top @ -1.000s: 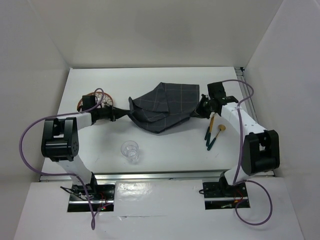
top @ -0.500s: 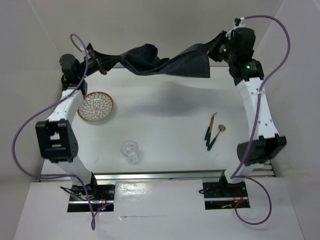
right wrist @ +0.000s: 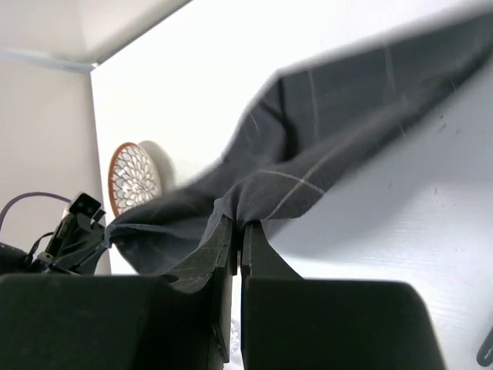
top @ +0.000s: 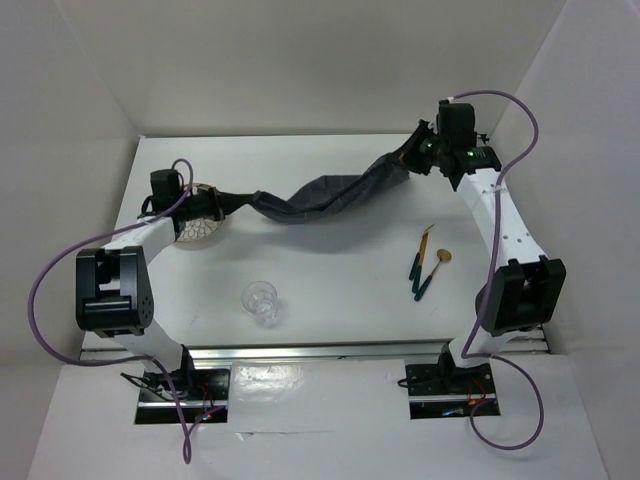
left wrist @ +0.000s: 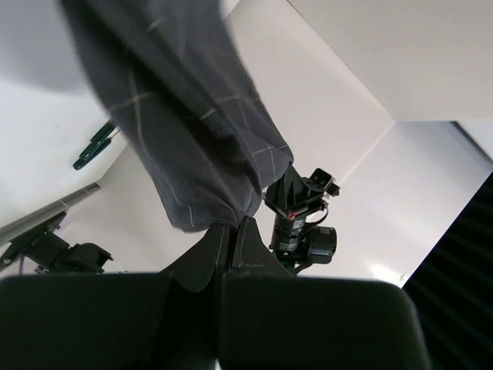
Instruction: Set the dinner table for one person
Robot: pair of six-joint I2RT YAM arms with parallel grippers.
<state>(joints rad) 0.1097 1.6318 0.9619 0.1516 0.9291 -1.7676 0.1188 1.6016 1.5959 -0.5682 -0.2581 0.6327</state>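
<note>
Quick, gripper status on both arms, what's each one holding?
Left gripper: closed, holding one end of the dark checked cloth.
Right gripper: closed, holding the other end of the dark checked cloth.

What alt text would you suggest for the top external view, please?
The left gripper and right gripper, both shut, stretch a dark checked cloth over the white dinner table; a patterned plate, clear glass and green-handled cutlery rest on it.

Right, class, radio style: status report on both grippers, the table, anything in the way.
Left gripper shut on cloth, right gripper shut on its other end. Cloth slung between them over dinner table. Bowl by left gripper; glass, cutlery nearer.
</note>
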